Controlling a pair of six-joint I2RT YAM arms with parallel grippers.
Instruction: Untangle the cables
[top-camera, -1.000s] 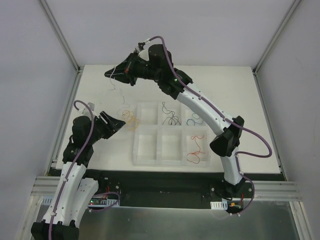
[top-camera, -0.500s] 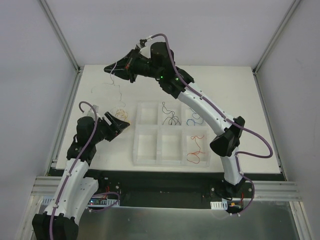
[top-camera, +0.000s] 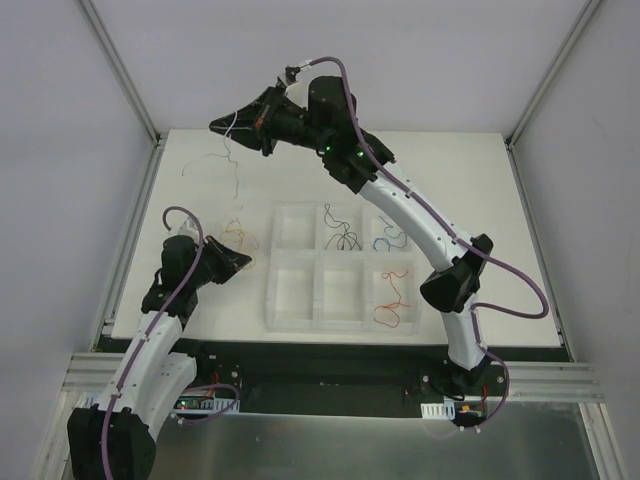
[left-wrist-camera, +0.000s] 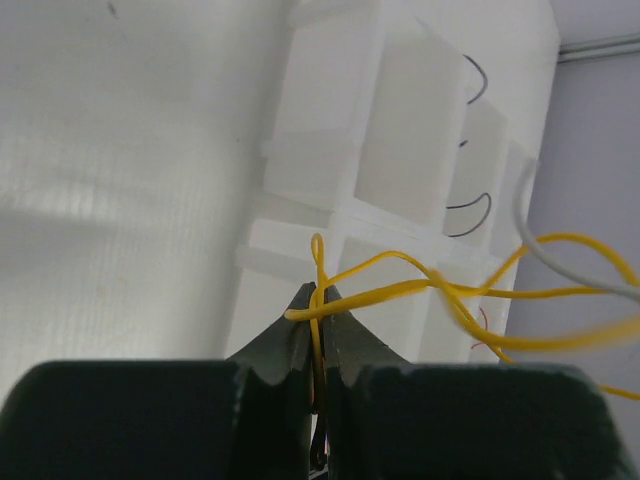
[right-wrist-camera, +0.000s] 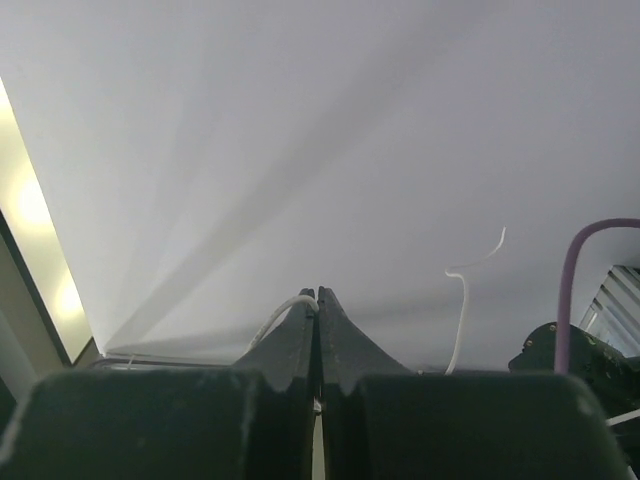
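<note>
Yellow cable (left-wrist-camera: 318, 262) in left claw (left-wrist-camera: 320, 296) beside tray (left-wrist-camera: 300, 252)

Your left arm (top-camera: 150, 352) and right arm (top-camera: 410, 215), both white link shells with black joint housings, thick purple hose (top-camera: 541, 296) running along each, small dark holes down your right arm's long link, orange-red mark near its wrist, black tapered fingers (left-wrist-camera: 280, 352), black bases (top-camera: 460, 386)
</note>
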